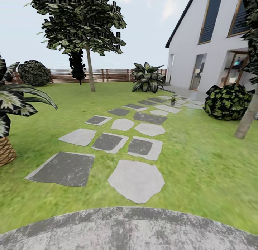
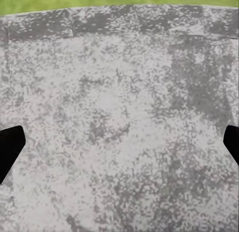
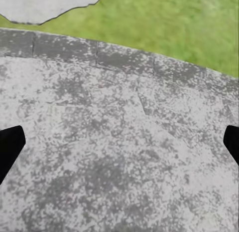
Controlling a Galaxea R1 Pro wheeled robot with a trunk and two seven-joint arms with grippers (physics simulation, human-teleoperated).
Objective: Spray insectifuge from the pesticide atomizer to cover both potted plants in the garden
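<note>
We cannot make out the pesticide atomizer from where we stand. The one task thing we can pick out is a small potted plant (image 1: 173, 99), a little green rosette far along the path, sitting among the far stepping stones (image 1: 136, 181) just in front of the white house (image 1: 200, 46). Whether a second one stands beside it is too small for us to tell.

Around that, the garden spreads out as green lawn (image 1: 200, 164). The grey stones run from near us toward the far right. A broad-leaved shrub (image 1: 147, 78) stands far off by the brown slatted fence (image 1: 107, 75), a tree (image 1: 84, 24) rises to the far left of centre, a round dark bush (image 1: 227, 101) sits to the right, and a palm-like plant (image 1: 10, 110) fills the near left edge.

Nearest to us is the round paved patch (image 1: 129, 228). Both wrist cameras look down on it: the left claw (image 2: 119, 147) hangs with its fingers spread wide and nothing between them, and the right claw (image 3: 119, 147) is likewise spread apart and empty, with the grass edge beyond it.

We judge that we are in the search-and-approach step, with nothing picked up yet. The next move calls for driving up the path toward the far pot and scanning the ground there for the atomizer before reaching.
</note>
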